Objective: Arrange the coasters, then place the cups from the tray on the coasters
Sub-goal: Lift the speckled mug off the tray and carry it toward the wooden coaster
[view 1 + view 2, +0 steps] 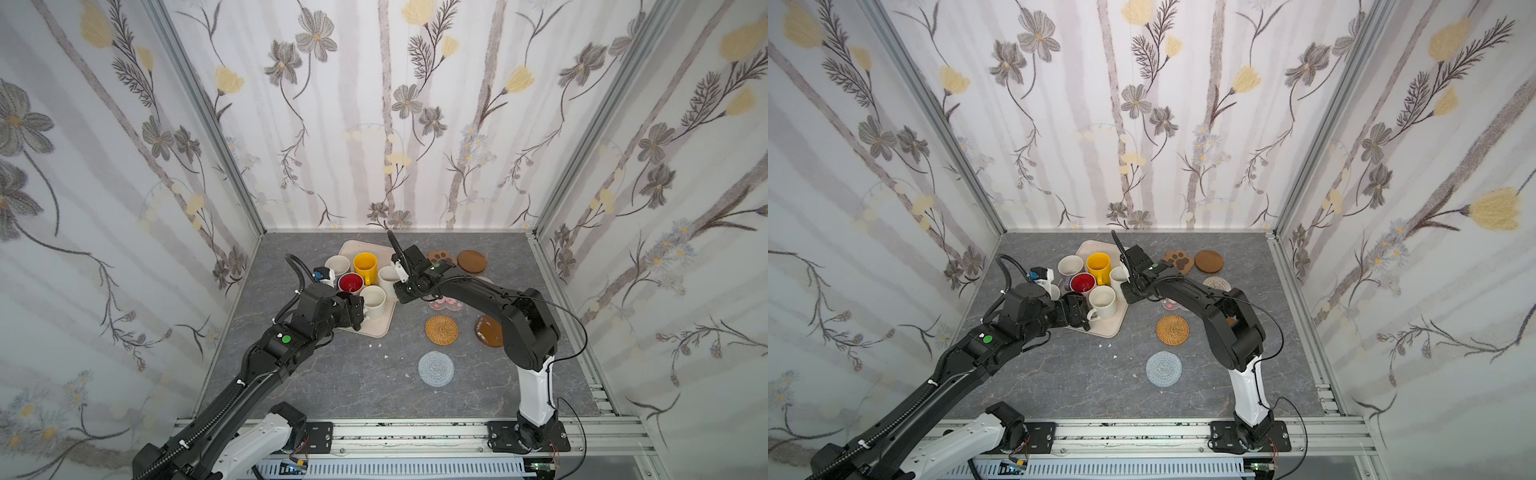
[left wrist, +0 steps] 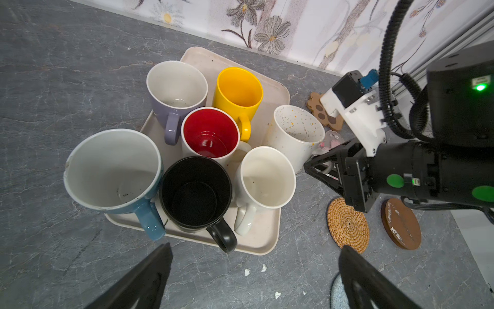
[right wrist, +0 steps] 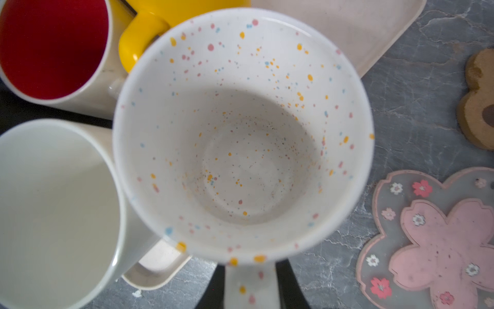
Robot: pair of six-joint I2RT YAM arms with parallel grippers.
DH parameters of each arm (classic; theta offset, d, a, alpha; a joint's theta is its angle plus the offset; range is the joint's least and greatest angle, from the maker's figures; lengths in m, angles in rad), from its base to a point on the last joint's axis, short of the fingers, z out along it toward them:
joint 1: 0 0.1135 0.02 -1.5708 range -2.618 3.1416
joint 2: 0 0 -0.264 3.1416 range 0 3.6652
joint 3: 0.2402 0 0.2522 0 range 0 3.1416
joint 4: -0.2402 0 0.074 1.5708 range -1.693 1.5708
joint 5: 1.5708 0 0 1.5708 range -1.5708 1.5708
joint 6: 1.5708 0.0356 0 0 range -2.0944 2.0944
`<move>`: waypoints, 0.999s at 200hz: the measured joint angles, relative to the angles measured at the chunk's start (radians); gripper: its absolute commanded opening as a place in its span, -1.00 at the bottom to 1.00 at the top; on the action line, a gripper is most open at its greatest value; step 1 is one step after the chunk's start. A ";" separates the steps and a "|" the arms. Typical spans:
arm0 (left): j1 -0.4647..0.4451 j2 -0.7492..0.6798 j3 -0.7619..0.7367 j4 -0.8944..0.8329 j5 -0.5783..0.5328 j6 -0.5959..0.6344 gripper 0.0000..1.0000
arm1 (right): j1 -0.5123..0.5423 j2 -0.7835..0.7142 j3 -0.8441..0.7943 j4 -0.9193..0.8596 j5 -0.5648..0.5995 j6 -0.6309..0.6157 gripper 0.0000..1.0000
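The beige tray (image 1: 376,328) holds several cups: yellow (image 1: 365,266), red-inside (image 1: 350,283), cream (image 1: 372,301), lavender (image 2: 171,88), black (image 2: 195,192) and light blue (image 2: 112,168). The white speckled cup (image 3: 240,128) stands at the tray's right edge. My right gripper (image 3: 250,289) is shut on its handle, one finger on each side. My left gripper (image 2: 256,247) hangs open above the tray's near edge, by the black cup's handle, holding nothing.
Coasters lie right of the tray: paw (image 1: 440,257), brown wooden round (image 1: 472,261), beige woven (image 1: 1217,284), pink blossom (image 3: 441,240), rattan (image 1: 441,329), a second brown round (image 1: 487,332), grey-blue crocheted (image 1: 435,369). Small white crumbs (image 2: 247,272) dot the grey table.
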 measured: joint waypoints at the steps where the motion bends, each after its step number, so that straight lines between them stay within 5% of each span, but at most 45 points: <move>1: 0.000 0.000 0.000 0.000 0.000 0.000 1.00 | 0.000 -0.001 -0.002 0.000 0.001 0.000 -0.91; 94: 0.000 0.055 -0.003 0.022 0.002 0.000 1.00 | -0.077 -0.137 -0.129 0.058 0.042 0.027 -1.00; 200: 0.000 0.187 0.048 0.051 0.009 0.029 1.00 | -0.319 -0.186 -0.203 0.147 0.066 0.032 -1.00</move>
